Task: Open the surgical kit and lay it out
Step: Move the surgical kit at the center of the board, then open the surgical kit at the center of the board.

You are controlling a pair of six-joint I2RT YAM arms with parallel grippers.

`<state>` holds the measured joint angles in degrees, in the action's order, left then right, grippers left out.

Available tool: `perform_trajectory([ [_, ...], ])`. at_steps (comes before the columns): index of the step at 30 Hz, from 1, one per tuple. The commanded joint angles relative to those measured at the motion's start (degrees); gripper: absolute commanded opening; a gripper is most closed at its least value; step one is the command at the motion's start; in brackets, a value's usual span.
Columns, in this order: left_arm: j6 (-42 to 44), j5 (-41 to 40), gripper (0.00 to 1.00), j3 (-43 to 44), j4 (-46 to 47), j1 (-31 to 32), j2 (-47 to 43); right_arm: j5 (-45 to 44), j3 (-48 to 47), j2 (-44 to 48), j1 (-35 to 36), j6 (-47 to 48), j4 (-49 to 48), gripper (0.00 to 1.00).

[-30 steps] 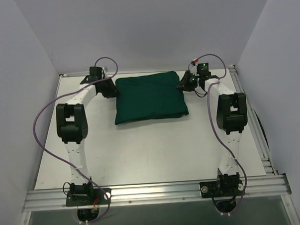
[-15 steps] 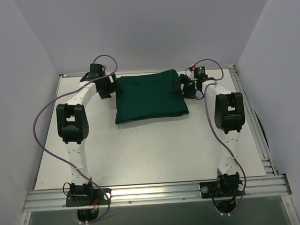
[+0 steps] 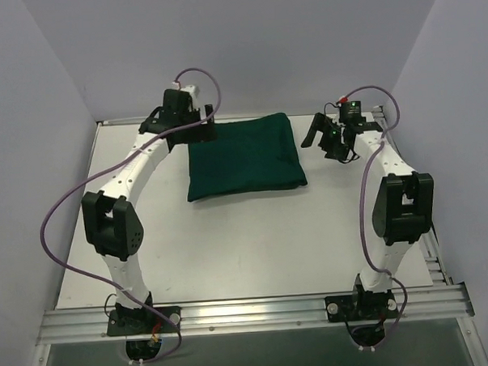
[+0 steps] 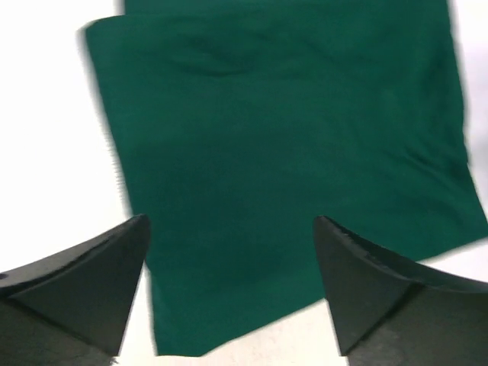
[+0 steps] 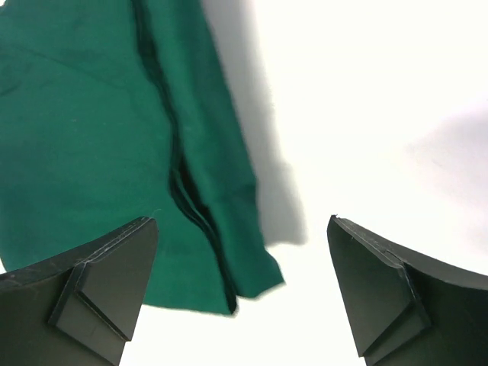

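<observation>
The surgical kit (image 3: 243, 157) lies as a folded dark green cloth bundle at the back middle of the white table; whatever it wraps is hidden. My left gripper (image 3: 199, 130) hovers over its back left corner, jaws wide open and empty. In the left wrist view the green cloth (image 4: 282, 137) fills the space beyond the left gripper (image 4: 230, 219). My right gripper (image 3: 327, 140) hangs just right of the bundle's back right corner, open and empty. The right wrist view shows the cloth's layered corner (image 5: 114, 145) ahead and left of the right gripper (image 5: 242, 219), apart from both fingers.
White table (image 3: 230, 232) inside white walls. An aluminium rail (image 3: 250, 312) with both arm bases runs along the near edge, and another rail (image 3: 420, 216) lines the right side. Purple cables loop off both arms.
Both grippers have opened, let go of the cloth's back corners and lifted away. The left wrist moved back and right, the right one out to the right. The bundle lies much as before.
</observation>
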<state>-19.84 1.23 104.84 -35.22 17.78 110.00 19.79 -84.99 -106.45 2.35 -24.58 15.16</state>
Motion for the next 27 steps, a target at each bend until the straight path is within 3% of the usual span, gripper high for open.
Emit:
perform_trajectory([
  [1, 8.1, 2.4, 0.93, -0.3, 4.2, 7.1, -2.0, -5.0, 3.0, 5.4, -0.9, -1.5, 6.7, 1.0],
  [4, 13.6, 3.8, 0.83, 2.5, 4.8, 13.4, -1.0, -6.2, 5.1, 9.3, -1.6, -3.7, 9.4, 0.99],
  [7, 16.8, 3.3, 0.76, 9.3, 1.4, 18.8, 3.1, -8.1, 7.7, 13.3, -2.1, -6.0, 11.9, 0.92],
  [11, 16.8, 3.8, 0.72, 12.6, 0.9, 23.2, 7.9, -8.3, 12.5, 17.1, -5.1, -7.8, 11.9, 0.83],
  [14, 16.1, 3.1, 0.73, 13.2, 1.0, 25.3, 10.1, -3.4, 15.8, 18.6, -5.5, -9.3, 9.6, 0.73],
  [17, 12.8, 2.1, 0.75, 12.9, 1.3, 25.5, 11.2, 8.7, 19.6, 19.4, -5.7, -10.0, 1.7, 0.7],
  [18, 10.7, -2.9, 0.75, 12.8, 0.0, 25.6, 10.9, 11.7, 21.3, 19.0, -5.3, -10.1, -2.5, 0.69],
  [22, 7.4, -10.4, 0.75, 12.3, -3.1, 24.8, 8.1, 15.3, 21.5, 17.8, -4.8, -9.5, -6.7, 0.64],
  [27, 5.3, -8.1, 0.75, 12.0, -4.0, 22.7, 6.5, 16.9, 19.4, 13.2, -3.1, -8.6, -7.3, 0.57],
])
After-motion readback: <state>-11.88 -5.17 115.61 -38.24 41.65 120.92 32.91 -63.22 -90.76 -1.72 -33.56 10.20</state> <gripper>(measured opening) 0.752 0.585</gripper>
